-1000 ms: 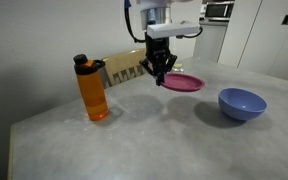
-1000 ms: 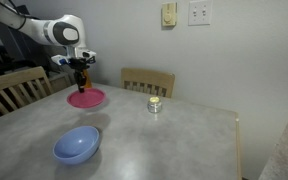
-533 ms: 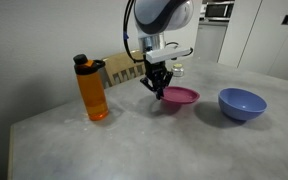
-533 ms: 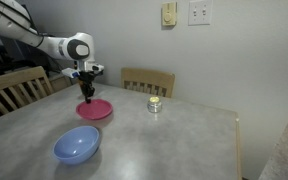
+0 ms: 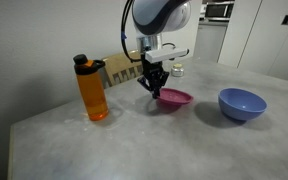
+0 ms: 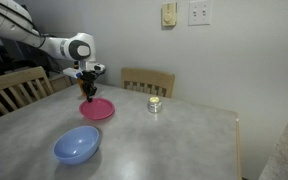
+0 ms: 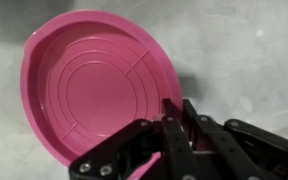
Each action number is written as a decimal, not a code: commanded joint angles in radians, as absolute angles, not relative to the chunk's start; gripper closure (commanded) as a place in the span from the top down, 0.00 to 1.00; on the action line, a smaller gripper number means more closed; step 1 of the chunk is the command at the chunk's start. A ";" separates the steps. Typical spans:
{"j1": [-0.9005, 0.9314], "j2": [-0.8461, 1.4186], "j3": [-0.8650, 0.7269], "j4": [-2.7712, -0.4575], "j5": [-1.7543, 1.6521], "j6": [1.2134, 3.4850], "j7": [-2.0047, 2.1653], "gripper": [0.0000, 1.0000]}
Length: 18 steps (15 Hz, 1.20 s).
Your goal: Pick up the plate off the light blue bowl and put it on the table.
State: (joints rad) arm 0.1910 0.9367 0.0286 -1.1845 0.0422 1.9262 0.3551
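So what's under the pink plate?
Only the grey table shows around the plate, which the end effector holds by its rim. The light blue bowl stands apart from it. The patch right beneath the plate is covered.

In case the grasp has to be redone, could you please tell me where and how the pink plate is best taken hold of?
Grip the plate by its raised rim, coming down from above, one finger inside and one outside. It is shallow and low on the table, so a sideways approach would probably find little to clamp. The gripper pinches the rim this way now.
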 commanded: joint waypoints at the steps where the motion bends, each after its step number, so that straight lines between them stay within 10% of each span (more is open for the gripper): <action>1: 0.178 0.946 0.038 -1.174 0.053 1.923 0.300 0.03; 2: 0.178 0.950 0.038 -1.170 0.052 1.920 0.294 0.35; 11: 0.211 0.881 0.004 -1.223 -0.002 1.815 0.310 0.94; 18: 0.199 0.636 0.025 -1.407 0.011 1.654 0.320 1.00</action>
